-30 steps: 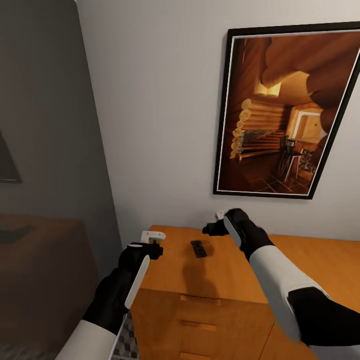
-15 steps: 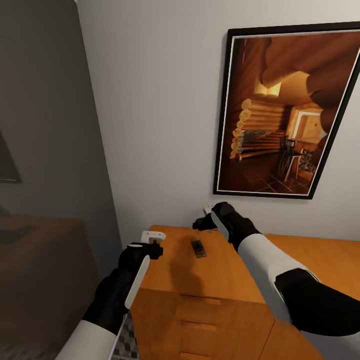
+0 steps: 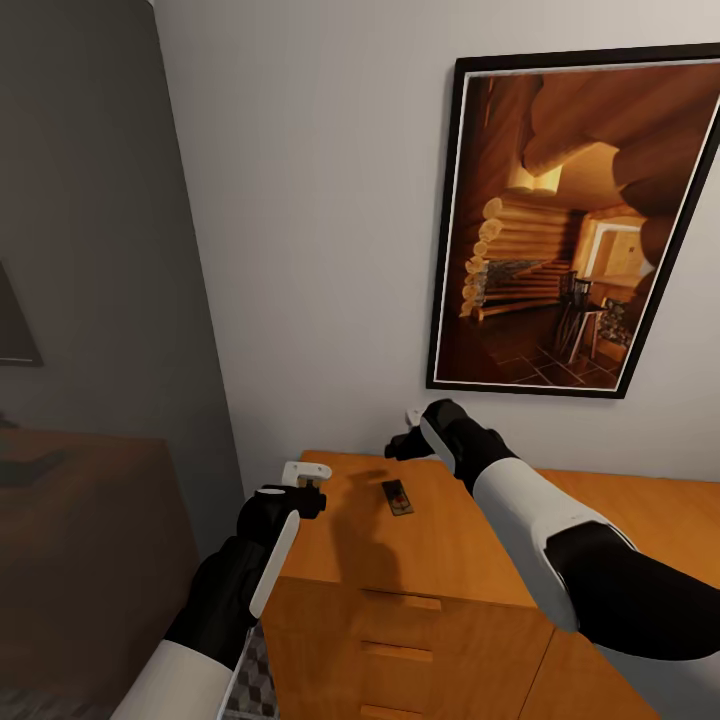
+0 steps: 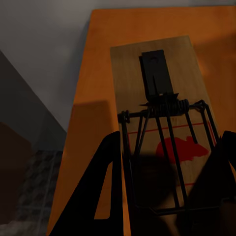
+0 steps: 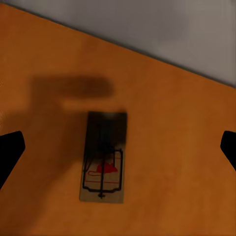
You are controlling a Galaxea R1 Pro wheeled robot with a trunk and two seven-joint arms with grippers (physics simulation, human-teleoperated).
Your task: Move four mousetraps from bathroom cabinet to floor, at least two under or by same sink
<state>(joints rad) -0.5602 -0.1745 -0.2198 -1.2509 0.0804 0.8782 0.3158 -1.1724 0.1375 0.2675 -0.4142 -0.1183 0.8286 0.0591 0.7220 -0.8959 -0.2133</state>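
Hovering above the cabinet top near its back-left corner, right end effector spread wide over a trap lying flat and untouched. Left end effector at the top's left edge, gripping a second trap between its fingers. Framed picture on the wall behind.

In the left wrist view, the mousetrap between the two fingers is cut off by the picture's edge at its near end, but the fingertips themselves are in frame. In the right wrist view, each finger shows as a dark corner at the picture's sides. In the head view, the second mousetrap is too small to read its details.
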